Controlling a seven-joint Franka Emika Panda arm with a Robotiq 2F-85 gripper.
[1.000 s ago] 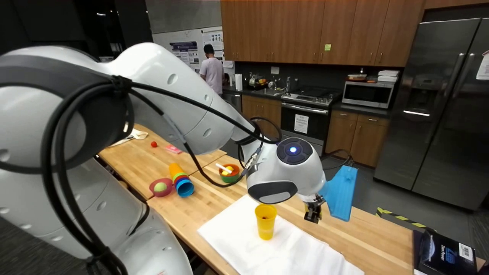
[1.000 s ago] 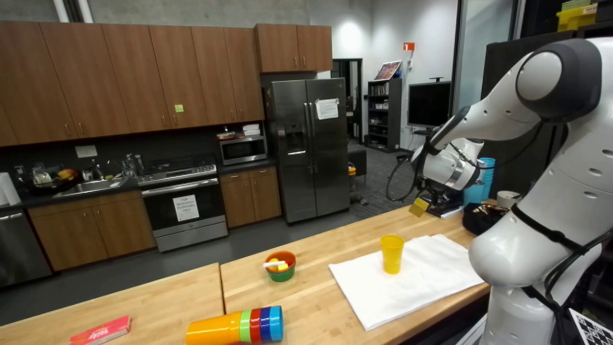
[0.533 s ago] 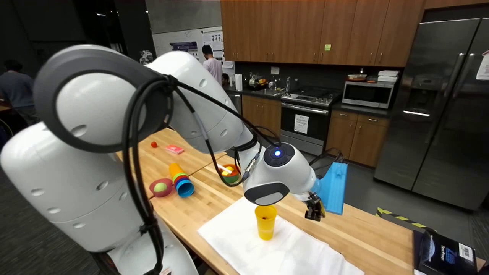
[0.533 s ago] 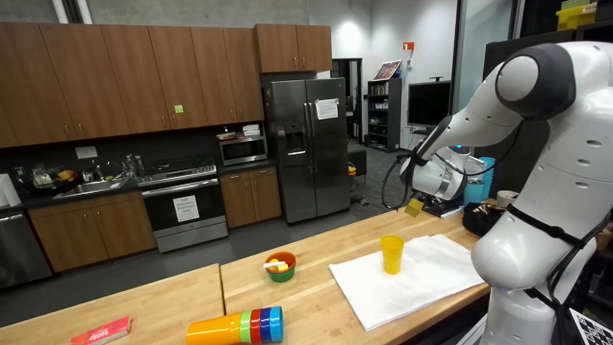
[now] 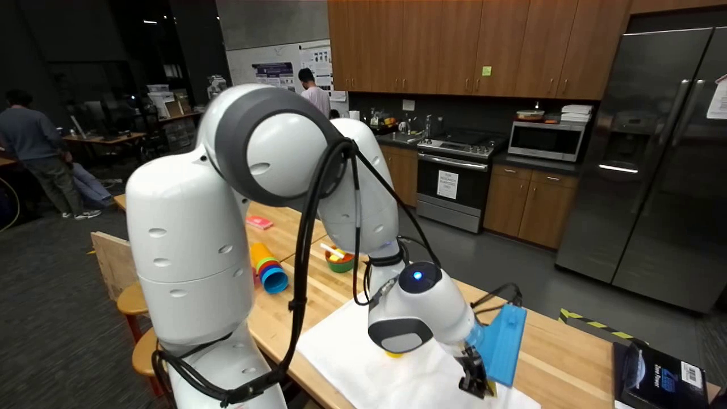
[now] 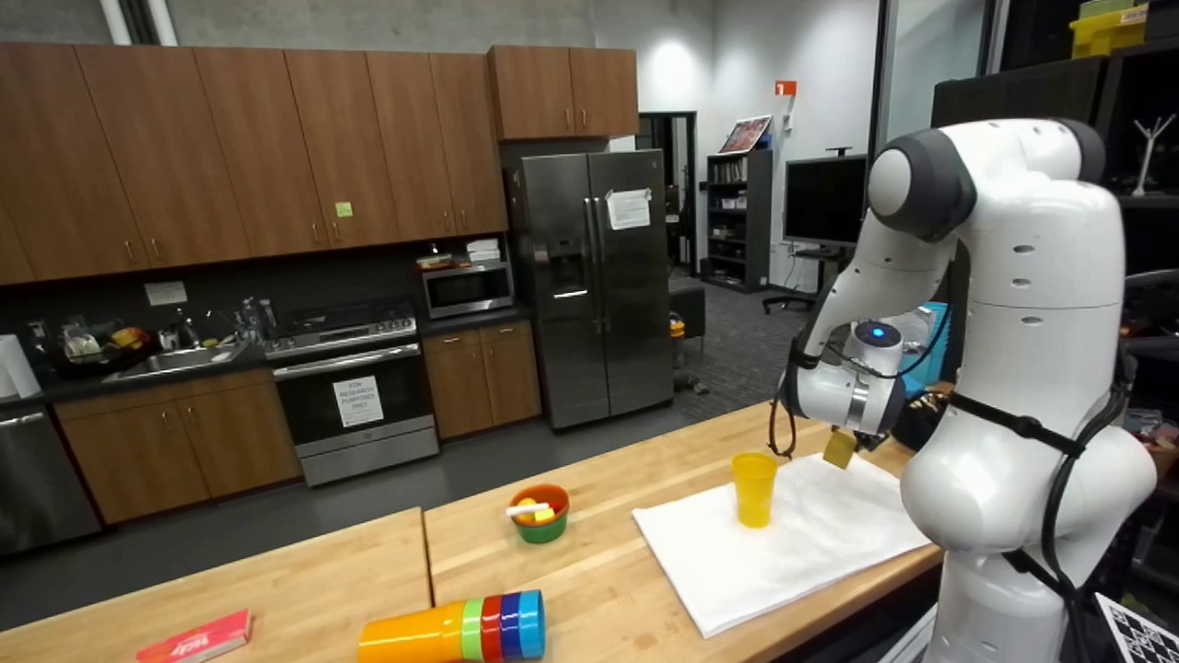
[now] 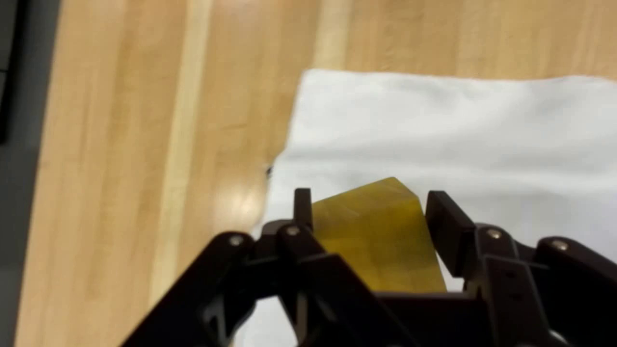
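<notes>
With the pincer (image 7: 370, 214) I am grasping a yellow block (image 7: 381, 246), holding it tilted above the white cloth (image 7: 448, 120). In an exterior view, a yellow cup (image 6: 754, 493) is standing on that cloth to the block's left; farther left, a bowl (image 6: 542, 532) is sitting on the surface (image 6: 617, 488), stacked cups (image 6: 451, 631) lying nearer.
</notes>
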